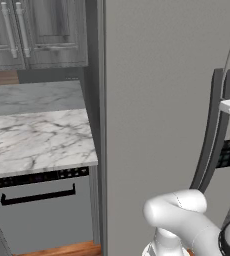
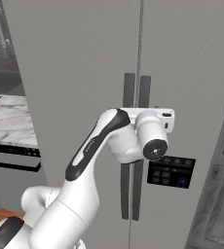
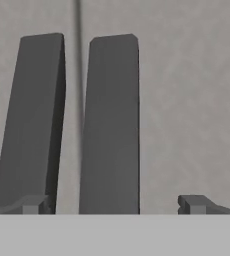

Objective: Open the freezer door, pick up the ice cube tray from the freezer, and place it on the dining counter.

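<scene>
Open pincer (image 3: 114, 204) straddles one dark handle (image 3: 110, 125); its twin (image 3: 31, 120) just beside

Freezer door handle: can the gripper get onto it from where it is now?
Probably yes. The gripper is open and faces the two dark bar handles head-on, one bar between its fingertips. Nothing lies between. Which bar belongs to the freezer door I cannot tell.
</scene>
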Motion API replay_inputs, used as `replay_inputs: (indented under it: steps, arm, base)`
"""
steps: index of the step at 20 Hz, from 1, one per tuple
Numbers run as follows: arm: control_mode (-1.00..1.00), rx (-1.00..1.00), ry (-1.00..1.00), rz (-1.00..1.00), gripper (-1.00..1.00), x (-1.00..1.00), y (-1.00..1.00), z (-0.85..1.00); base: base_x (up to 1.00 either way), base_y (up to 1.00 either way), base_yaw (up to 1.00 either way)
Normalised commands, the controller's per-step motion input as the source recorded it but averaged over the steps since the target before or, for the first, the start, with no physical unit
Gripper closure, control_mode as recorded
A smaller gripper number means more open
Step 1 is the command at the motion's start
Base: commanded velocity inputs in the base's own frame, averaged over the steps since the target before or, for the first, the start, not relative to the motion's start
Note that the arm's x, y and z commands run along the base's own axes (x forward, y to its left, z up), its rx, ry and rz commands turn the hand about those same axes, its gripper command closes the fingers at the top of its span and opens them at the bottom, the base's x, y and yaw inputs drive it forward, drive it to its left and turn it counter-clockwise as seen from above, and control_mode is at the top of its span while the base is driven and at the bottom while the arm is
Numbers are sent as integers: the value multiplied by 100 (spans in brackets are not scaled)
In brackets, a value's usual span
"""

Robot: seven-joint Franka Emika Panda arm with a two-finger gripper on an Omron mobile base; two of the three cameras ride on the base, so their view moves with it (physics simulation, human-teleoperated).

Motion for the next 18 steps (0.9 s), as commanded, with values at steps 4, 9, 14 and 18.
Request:
replay_inputs:
  steps: [4,9,14,18]
  arm:
    - [-100,0,-1,2,-100,17,-9,-5]
    - [-100,0,0,4,-100,19,-1,-8]
    - [-100,0,0,4,-100,24,0,-9]
    - [-100,0,0,4,-100,21,0,-10]
  base:
    - [0,0,0]
    - [0,0,0]
    - [0,0,0]
    - [0,0,0]
